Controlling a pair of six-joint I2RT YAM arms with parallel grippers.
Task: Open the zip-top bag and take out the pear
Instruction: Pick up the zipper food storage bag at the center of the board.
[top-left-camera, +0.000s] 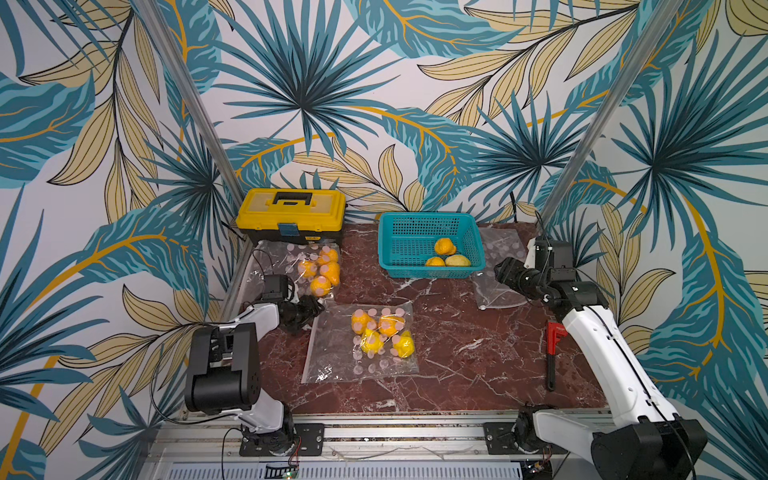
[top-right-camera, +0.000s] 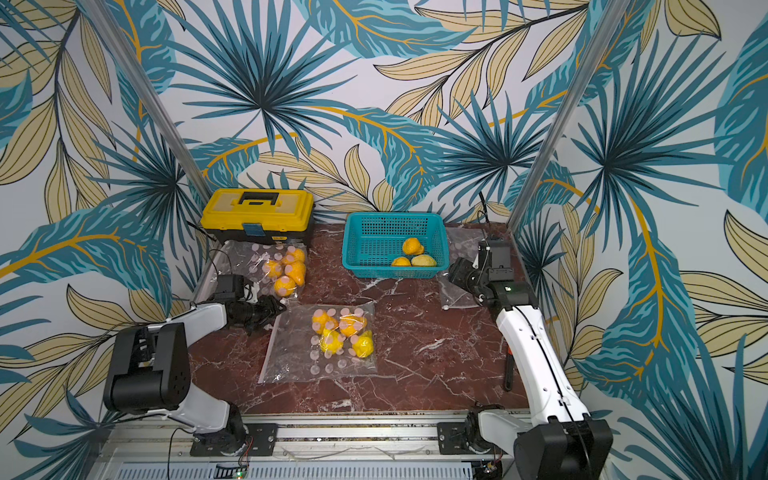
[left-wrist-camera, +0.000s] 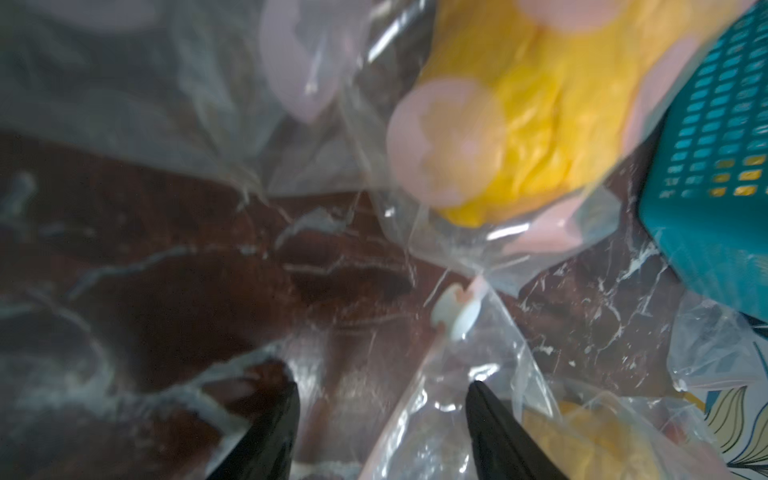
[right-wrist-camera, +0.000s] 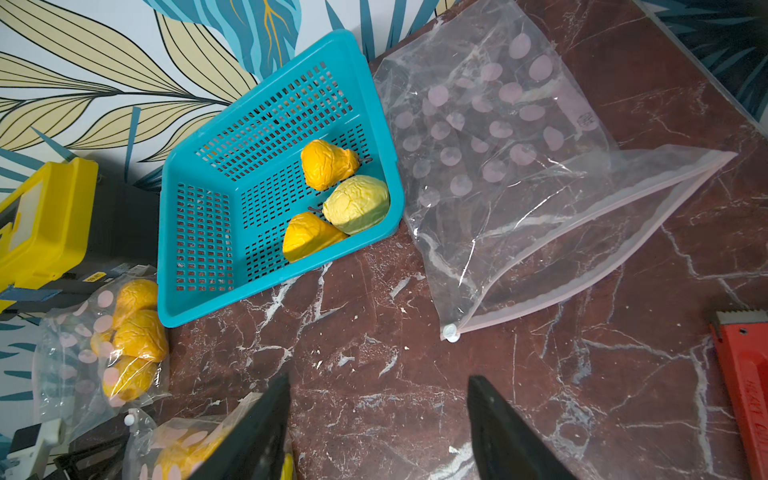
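Left gripper (left-wrist-camera: 380, 382): jaws apart, empty; slider (left-wrist-camera: 453, 311) just ahead of the tips. Bag (top-left-camera: 361, 345) lies at centre, zip edge along its left side, running back toward the arm bases; pears (top-left-camera: 371, 341) inside. Right gripper (right-wrist-camera: 378, 378): open, empty, well apart. Left arm is nearer.

This is a robotics test cell, a staged lab bench. Aluminium posts (top-left-camera: 197, 108) frame flat wall panels (top-left-camera: 374, 83) printed with tropical leaves, boxing in a marble-pattern tabletop (top-left-camera: 457, 353). At 6 o'clock a slotted metal rail (top-left-camera: 395, 432) carries two bolted-down robot arms (top-left-camera: 602, 345) trailing cables. Mismatched props sit on the top: a yellow toolbox (top-left-camera: 291, 212) at 11 o'clock, a teal basket (top-left-camera: 428, 272) at 1, a red wrench (top-left-camera: 552, 361) at 4, a zip-top bag (top-left-camera: 332, 361) at centre.
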